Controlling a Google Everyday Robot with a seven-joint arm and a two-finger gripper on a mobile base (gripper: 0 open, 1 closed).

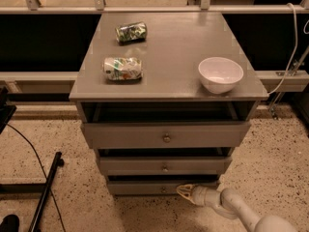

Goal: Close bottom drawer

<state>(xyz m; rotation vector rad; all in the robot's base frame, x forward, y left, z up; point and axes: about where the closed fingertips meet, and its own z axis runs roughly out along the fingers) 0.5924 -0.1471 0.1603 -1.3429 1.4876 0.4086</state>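
The bottom drawer is the lowest and narrowest of three grey drawer fronts in the cabinet. It stands pulled out a little, with a dark gap above its front, and its small knob shows near the middle. My gripper comes in from the lower right on a white arm. Its tip is at the drawer's front, just right of the knob, and looks to touch it.
The middle drawer and top drawer also stand slightly open. On the cabinet top lie two crushed cans and a white bowl. A black stand leg lies on the speckled floor at left.
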